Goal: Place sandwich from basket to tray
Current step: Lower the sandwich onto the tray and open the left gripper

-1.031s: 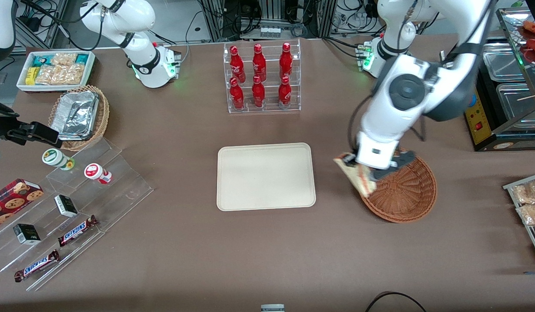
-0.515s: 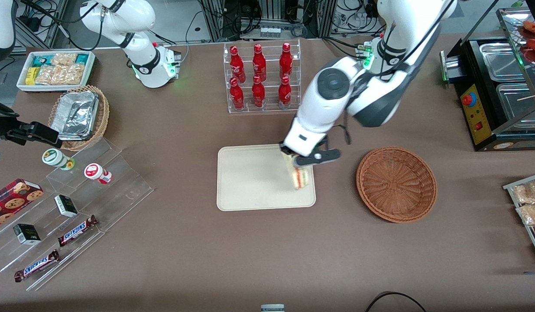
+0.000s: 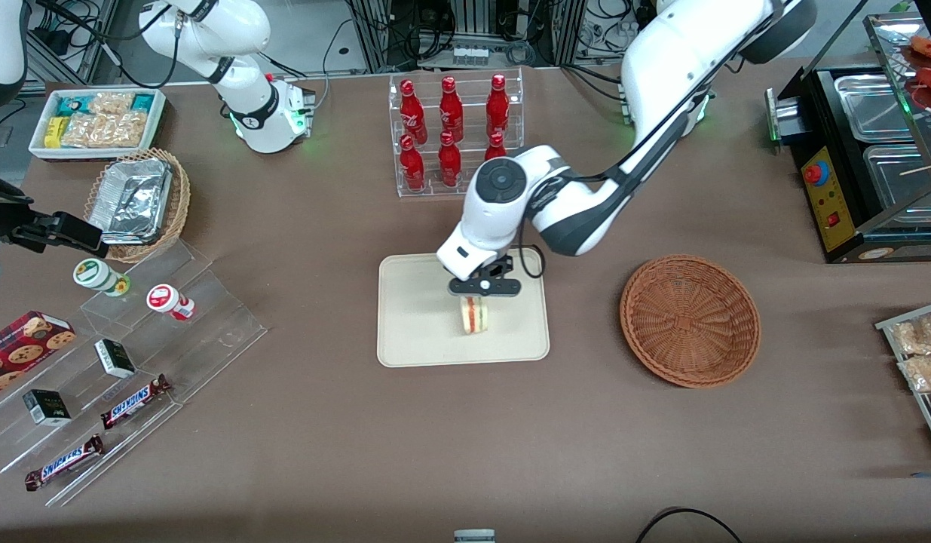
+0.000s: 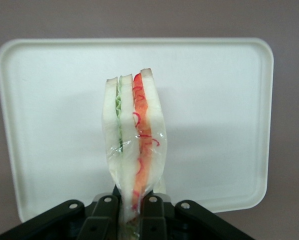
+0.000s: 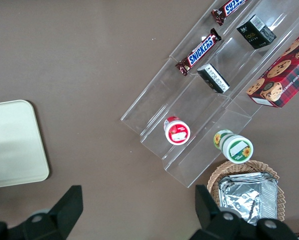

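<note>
Over tray [image 3: 405, 332], fingers [image 4: 103, 220] clamping sandwich [image 4: 132, 145], gripper [image 3: 483, 288]

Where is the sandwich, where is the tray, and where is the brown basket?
sandwich [image 4: 134, 130]: left wrist view, on the wrapped bread, held above the tray by the gripper [image 4: 132, 207].
tray [image 3: 412, 317]: front view, on a bare part of its floor.
basket [image 3: 690, 320]: front view, on its woven inside.

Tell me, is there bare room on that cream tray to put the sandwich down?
Yes. The tray holds nothing else; bare surface surrounds the sandwich out to the rim. The gripper hangs over the tray, shut on the sandwich. The basket beside it is empty too. It is crowded nearer the bottle rack.
</note>
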`<control>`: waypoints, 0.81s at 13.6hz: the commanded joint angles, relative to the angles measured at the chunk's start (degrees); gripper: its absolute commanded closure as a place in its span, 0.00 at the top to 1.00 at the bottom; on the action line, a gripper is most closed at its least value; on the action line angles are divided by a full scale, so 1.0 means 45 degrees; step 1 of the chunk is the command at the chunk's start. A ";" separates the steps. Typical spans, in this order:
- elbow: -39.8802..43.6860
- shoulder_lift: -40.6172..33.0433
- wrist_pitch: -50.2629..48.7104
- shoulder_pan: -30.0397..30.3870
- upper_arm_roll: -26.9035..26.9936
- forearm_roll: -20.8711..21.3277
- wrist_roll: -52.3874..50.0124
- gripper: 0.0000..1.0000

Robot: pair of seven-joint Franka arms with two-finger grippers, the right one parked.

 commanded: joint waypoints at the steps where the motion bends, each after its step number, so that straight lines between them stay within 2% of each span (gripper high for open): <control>1: 0.0756 0.0693 -0.0068 -0.0290 0.0054 0.0294 -0.0043 0.00; 4: 0.1439 0.1396 -0.0107 -0.0816 0.0073 0.0643 -0.0159 0.00; 11: 0.1499 0.1866 -0.0107 -0.0993 0.0112 0.1075 -0.0238 0.00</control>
